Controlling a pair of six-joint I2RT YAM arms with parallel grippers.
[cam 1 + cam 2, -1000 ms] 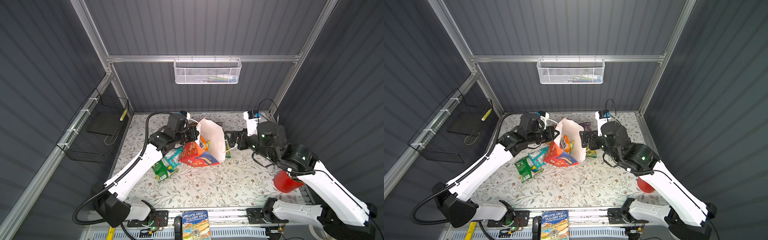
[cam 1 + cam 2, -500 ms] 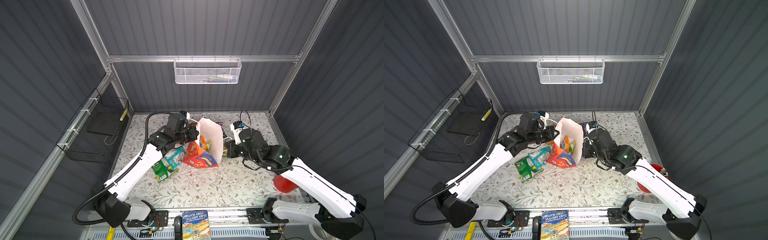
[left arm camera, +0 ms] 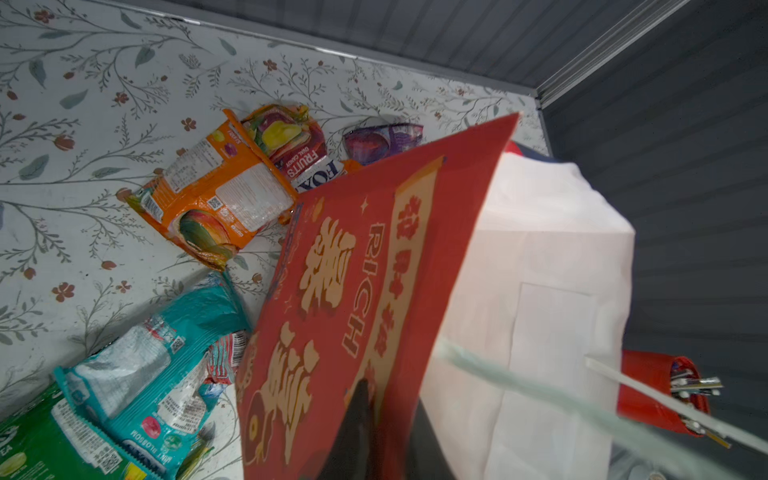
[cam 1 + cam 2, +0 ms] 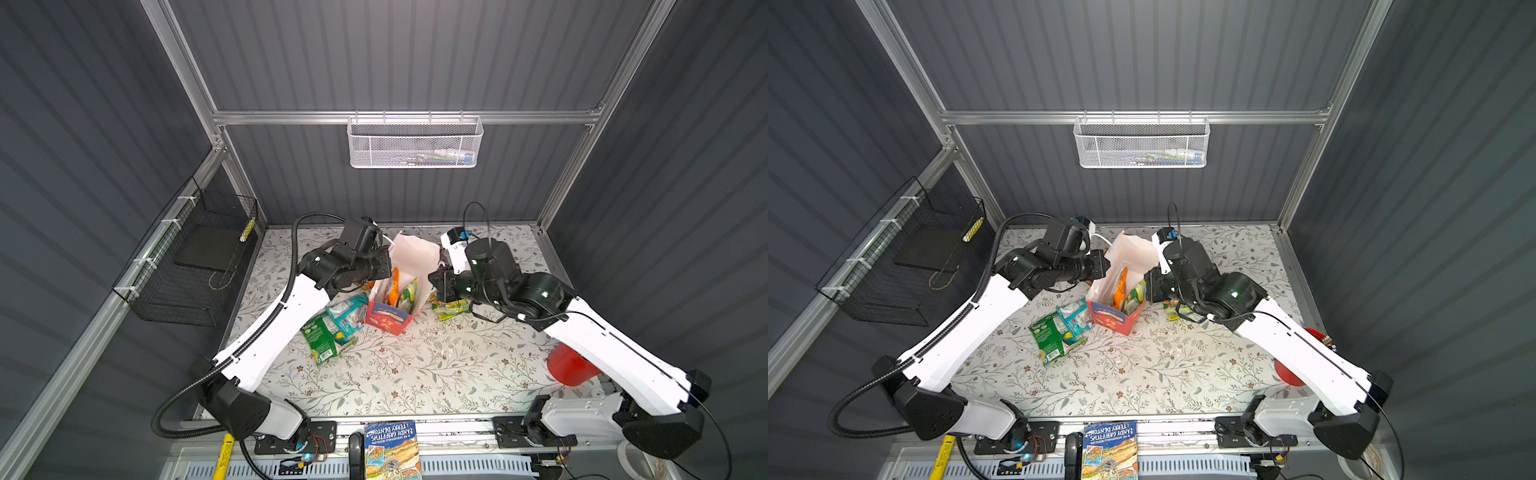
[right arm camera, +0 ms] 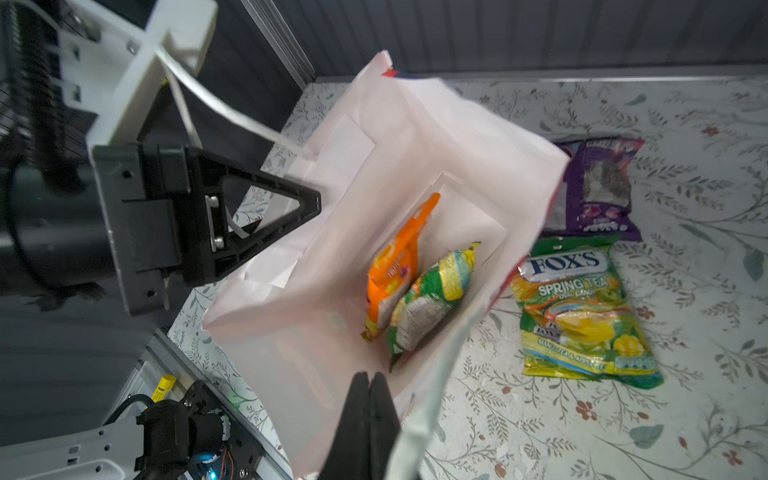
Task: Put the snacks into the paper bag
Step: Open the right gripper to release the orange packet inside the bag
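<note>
In both top views the paper bag (image 4: 411, 257) (image 4: 1121, 259) stands open-mouthed at mid-table between the two arms. The left pincer (image 4: 386, 266) meets its left rim, and the right pincer (image 4: 436, 282) sits at the opposite wall, above a Spring Tea packet (image 4: 451, 309) lying on the table. A teal packet (image 4: 347, 311) and a green packet (image 4: 322, 336) lie by the bag's left foot. In the left wrist view the left pincer (image 3: 388, 390) has its fingers a little apart, one against the bag's red outer face (image 3: 374, 270) and one on the white inner side, with the wall's edge between them. A fruits packet (image 3: 291, 141) and a purple packet (image 3: 382, 139) lie on the table beside that face. In the right wrist view the right pincer (image 5: 368, 382) is closed, its fingers pressed together on the bag's rim, and its tip shows against the bag's white inside (image 5: 332, 291) near the rim. An orange packet (image 5: 395, 257) and a green-yellow packet (image 5: 432, 299) stand down inside. The Spring Tea packet (image 5: 582, 316) and the purple packet (image 5: 594, 187) lie flat on the table outside the wall.
</note>
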